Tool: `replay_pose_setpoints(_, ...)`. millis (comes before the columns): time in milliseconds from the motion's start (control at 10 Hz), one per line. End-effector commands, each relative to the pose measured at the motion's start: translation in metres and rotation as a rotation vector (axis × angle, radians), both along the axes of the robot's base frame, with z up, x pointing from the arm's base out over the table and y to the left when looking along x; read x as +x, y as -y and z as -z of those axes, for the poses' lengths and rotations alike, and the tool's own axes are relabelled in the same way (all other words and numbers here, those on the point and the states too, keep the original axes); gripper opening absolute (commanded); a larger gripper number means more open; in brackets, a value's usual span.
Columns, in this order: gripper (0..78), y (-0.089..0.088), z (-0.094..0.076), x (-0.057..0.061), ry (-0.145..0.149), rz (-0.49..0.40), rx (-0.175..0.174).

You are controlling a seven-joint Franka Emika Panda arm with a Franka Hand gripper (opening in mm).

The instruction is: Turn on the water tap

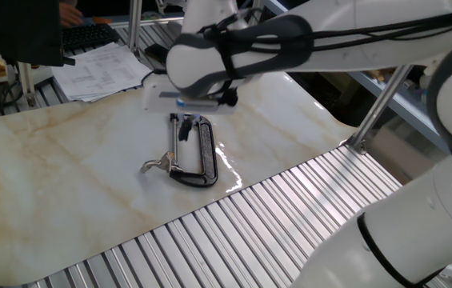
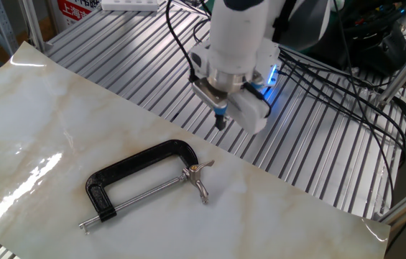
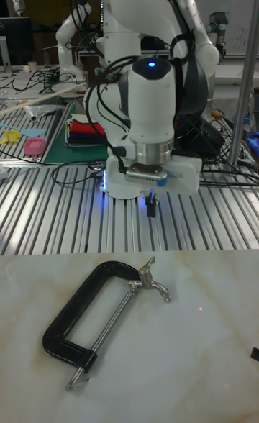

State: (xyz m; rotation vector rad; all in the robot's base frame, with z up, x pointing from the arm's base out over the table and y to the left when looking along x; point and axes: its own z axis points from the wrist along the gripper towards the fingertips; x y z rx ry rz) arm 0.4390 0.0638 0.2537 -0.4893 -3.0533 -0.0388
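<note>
The clamp [image 1: 208,157] is a glossy black C-shaped frame lying flat on the marble sheet [image 1: 58,176]. A thin rod crosses its opening. A small silver tap with a handle and spout sits at one end. The other fixed view shows the frame [image 2: 138,160] and tap [image 2: 198,177] too, and so does the tall view, with frame [image 3: 72,301] and tap [image 3: 152,283]. My gripper [image 2: 220,119] hangs in the air above and beyond the tap end, apart from it. Its fingers look closed together with nothing between them [image 3: 152,206].
The marble sheet lies on a slatted metal table [image 1: 234,224]. Papers [image 1: 102,68] and a keyboard [image 1: 90,34] sit at the back. A metal post [image 1: 378,104] stands at the right. Cables [image 2: 346,79] trail behind the arm. Coloured items [image 3: 32,142] lie far left.
</note>
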Motion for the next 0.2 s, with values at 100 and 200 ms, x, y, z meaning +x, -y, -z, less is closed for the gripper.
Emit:
replay_pose_setpoints(100, 0.0, 0.0144, -0.0080, 0.0136, 0.005, -0.057, -0.025)
replay_pose_setpoints(200, 0.0, 0.0151, -0.0092, 0.0140, 0.004, -0.053, -0.026)
